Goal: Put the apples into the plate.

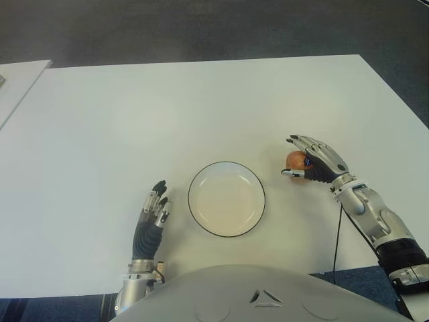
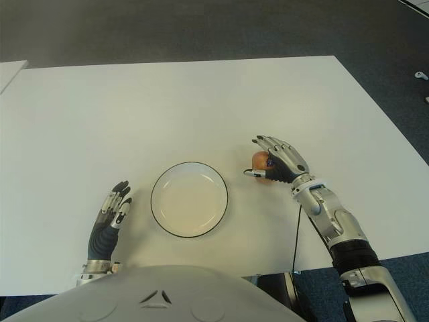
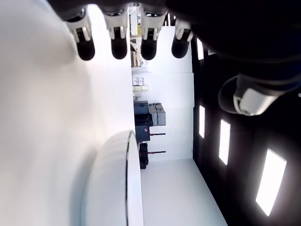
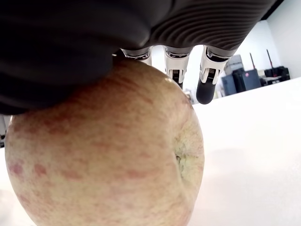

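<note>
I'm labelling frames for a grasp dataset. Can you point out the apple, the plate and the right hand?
apple (image 1: 293, 159): left eye view, its exposed left side.
plate (image 1: 226, 198): left eye view, bare centre.
right hand (image 1: 320, 159): left eye view, back of the hand.

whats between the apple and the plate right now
Only bare white table, as both eye views show. The apple, in the right hand, sits just right of the empty plate.
</note>
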Motion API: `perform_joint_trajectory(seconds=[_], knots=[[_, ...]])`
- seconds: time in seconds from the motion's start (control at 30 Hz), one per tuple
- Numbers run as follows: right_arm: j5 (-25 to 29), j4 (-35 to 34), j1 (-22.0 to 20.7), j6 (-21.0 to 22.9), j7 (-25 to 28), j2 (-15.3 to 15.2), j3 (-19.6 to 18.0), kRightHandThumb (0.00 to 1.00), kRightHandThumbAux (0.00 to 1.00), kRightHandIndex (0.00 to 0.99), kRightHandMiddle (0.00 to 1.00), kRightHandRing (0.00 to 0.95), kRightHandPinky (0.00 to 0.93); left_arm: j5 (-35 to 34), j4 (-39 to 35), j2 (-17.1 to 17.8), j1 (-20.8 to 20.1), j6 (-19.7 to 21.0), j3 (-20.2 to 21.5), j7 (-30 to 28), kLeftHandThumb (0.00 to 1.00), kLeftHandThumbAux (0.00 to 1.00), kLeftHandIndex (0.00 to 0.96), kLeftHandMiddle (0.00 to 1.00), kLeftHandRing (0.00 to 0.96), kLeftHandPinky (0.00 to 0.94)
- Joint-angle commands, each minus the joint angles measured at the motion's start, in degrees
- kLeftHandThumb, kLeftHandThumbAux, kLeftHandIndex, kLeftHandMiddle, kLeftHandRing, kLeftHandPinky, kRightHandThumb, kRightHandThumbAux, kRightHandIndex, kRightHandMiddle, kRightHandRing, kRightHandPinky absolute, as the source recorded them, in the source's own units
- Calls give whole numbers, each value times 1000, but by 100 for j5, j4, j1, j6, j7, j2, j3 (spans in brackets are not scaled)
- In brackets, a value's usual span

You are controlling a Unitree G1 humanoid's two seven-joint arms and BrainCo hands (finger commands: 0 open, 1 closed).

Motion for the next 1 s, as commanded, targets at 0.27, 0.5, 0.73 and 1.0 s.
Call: perform_joint_trajectory(seconds=[0.27, 0.5, 0.73, 1.0], knots=[[-77, 302, 14, -37, -97, 112, 237, 253, 170, 0, 0, 0, 0, 2, 17, 32, 63, -73, -45, -37, 11, 370, 0, 0, 0, 3], [-169, 649, -112, -77, -295, 202, 423, 255, 169, 0, 0, 0, 0, -51, -71, 30, 95, 79, -59, -53, 11, 384, 0, 0, 0, 2], [-237, 1124, -316, -88, -534, 354, 651, 257, 172, 0, 0, 0, 0, -99, -340, 23, 228, 210, -137, -75, 3, 402, 0, 0, 0, 0], [-330, 1470, -496, -32, -872, 508, 868, 274, 178, 0, 0, 0, 0, -235, -476, 54, 326, 344, -181, -96, 1, 402, 0, 0, 0, 0]])
